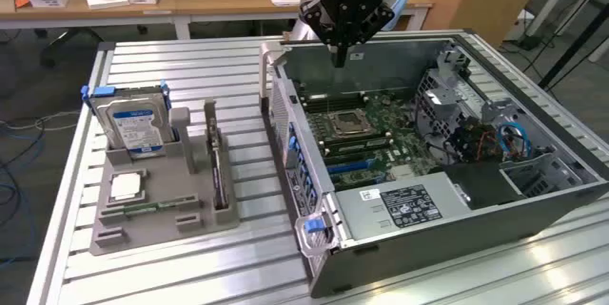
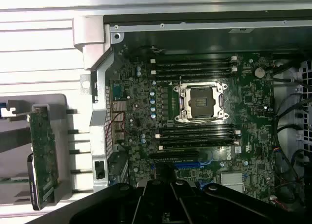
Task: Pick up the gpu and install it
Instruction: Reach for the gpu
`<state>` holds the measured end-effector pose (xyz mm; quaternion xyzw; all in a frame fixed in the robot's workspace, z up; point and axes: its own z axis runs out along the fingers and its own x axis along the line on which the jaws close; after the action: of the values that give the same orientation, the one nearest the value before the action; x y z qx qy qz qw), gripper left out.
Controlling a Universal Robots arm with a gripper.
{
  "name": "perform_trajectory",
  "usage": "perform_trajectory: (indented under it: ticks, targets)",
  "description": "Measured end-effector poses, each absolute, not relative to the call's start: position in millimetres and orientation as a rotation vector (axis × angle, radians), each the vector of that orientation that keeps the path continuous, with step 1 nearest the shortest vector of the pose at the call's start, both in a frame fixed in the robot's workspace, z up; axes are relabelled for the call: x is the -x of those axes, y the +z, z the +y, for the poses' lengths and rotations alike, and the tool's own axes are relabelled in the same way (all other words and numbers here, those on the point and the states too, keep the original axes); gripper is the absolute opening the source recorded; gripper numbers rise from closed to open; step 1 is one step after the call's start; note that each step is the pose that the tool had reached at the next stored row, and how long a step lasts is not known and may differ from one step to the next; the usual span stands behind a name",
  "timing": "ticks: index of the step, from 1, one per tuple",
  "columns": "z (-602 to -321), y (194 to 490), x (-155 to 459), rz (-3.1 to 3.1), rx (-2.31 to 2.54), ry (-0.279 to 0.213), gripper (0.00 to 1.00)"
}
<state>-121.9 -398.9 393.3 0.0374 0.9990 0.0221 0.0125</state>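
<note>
**gpu (image 1: 219, 169) not yet picked, install not yet begun**

The gpu is standing on edge in a narrow slot of the grey holder (image 1: 167, 209), on the exterior view's left. It is well apart from the tool and nothing is touching it. In the wrist view the same card (image 2: 44, 156) is showing as a green board upright in the holder's rack. The blue-labelled hard drive (image 1: 135, 123) is sitting in a neighbouring slot of that holder, which is resting on the slatted surface (image 1: 171, 63) beside the computer case (image 1: 495, 198).

The tool (image 1: 339, 59) is hanging over the far end of the open case, above the motherboard (image 1: 366, 134), with its fingers pinched together and carrying nothing. From the wrist, the tool (image 2: 170, 195) is looking straight down at the board and the open CPU socket (image 2: 201, 103).

The blue expansion slot (image 1: 354, 167) is sitting empty, with no card seated in it.

Progress reading: zero steps are showing as done. Both the grasp and the seating are outstanding, judging by the card parked in the holder and the tool being empty over the case.
</note>
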Motion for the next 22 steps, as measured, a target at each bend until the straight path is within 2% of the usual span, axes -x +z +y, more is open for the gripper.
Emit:
perform_trajectory:
  ticks: [22]
  targets:
    - [-398.8, 390.8, 130.3, 3.114, -0.117, 0.069, 0.11]
